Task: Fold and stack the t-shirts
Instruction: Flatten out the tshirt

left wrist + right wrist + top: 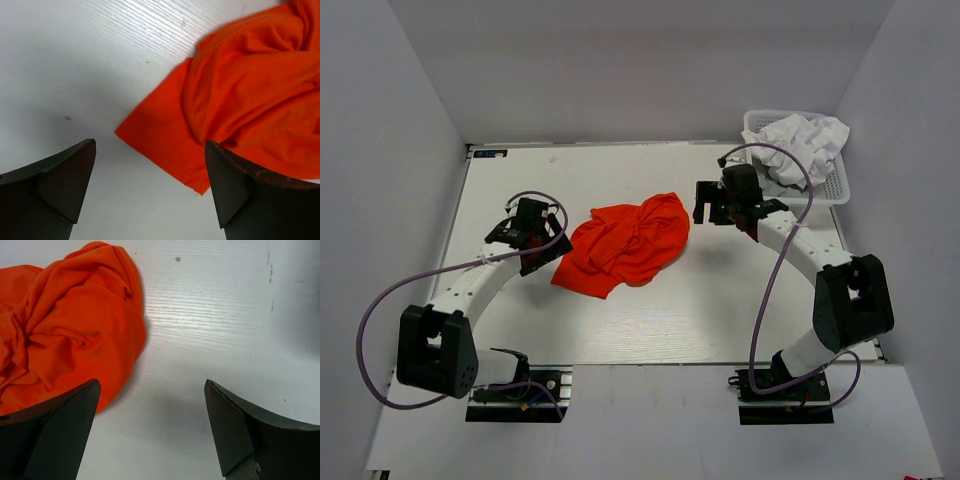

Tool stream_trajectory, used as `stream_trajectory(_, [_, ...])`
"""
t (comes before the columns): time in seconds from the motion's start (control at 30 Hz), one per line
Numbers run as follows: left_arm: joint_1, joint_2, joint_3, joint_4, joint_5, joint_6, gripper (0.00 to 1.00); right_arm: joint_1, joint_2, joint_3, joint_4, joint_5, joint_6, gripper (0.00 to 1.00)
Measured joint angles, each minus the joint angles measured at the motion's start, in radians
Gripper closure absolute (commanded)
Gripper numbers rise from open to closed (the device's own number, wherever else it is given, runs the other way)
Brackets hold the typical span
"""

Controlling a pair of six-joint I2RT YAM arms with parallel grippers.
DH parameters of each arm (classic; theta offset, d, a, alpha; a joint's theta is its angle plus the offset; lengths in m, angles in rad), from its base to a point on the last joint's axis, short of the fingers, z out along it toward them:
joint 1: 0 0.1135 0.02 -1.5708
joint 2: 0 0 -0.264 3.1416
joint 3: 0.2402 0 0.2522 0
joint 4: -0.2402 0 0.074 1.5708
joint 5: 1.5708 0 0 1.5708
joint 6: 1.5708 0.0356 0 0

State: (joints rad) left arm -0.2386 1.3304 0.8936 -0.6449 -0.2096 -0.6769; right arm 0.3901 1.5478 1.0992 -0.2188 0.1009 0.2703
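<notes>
While both pincers are standing wide apart and gripping nothing, the orange-red t-shirt [625, 245] is lying crumpled in a loose heap near the middle of the white counter [650, 325], between the two arms. Its cloth is bunching into deep folds, and one flatter corner is spreading out toward the near left.

The left pincer [150, 144] is hanging just beside the shirt's left edge, its dark fingers [60, 180] pointing down at the counter. In its wrist view the flat corner of the shirt is reaching into the gap between the fingers, and the right-hand finger is overlapping the orange cloth. Whether it is touching the cloth, the view is not showing.

The right pincer [152, 382] is hanging near the shirt's right edge, over bare counter. In its wrist view the rounded, wrinkled edge of the shirt is sitting at the left, partly behind the left-hand finger, while the wood-grain surface is filling the gap.

The white t-shirts [807, 138] are sitting rumpled in a white lattice basket [756, 120] at the far right corner of the counter, well apart from the orange one. How many are lying there is not showing.
</notes>
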Motion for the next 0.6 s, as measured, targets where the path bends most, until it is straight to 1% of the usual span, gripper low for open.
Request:
stream_trajectory(0.1, [0.000, -0.069, -0.042, 0.015, 0.051, 0.000, 0.00, 0.006, 0.023, 0.006, 0.027, -0.025, -0.024, 0.10])
stream_trajectory(0.2, [0.000, -0.110, -0.108, 0.063, 0.101, -0.001, 0.00, 0.021, 0.085, 0.054, 0.051, -0.046, -0.077, 0.10])
stream_trajectory(0.23, [0.000, -0.113, -0.134, 0.076, 0.115, -0.003, 0.03, 0.028, 0.115, 0.078, 0.061, -0.050, -0.103, 0.10])
stream_trajectory(0.4, [0.000, -0.095, -0.219, 0.100, 0.129, -0.009, 0.03, 0.062, 0.259, 0.202, 0.100, -0.080, -0.295, 0.10])
stream_trajectory(0.57, [0.000, -0.042, -0.232, 0.173, 0.122, -0.012, 0.03, 0.087, 0.364, 0.291, 0.095, -0.175, -0.461, 0.10])
stream_trajectory(0.6, [0.000, -0.020, -0.232, 0.192, 0.118, -0.012, 0.05, 0.095, 0.374, 0.300, 0.095, -0.188, -0.484, 0.10])
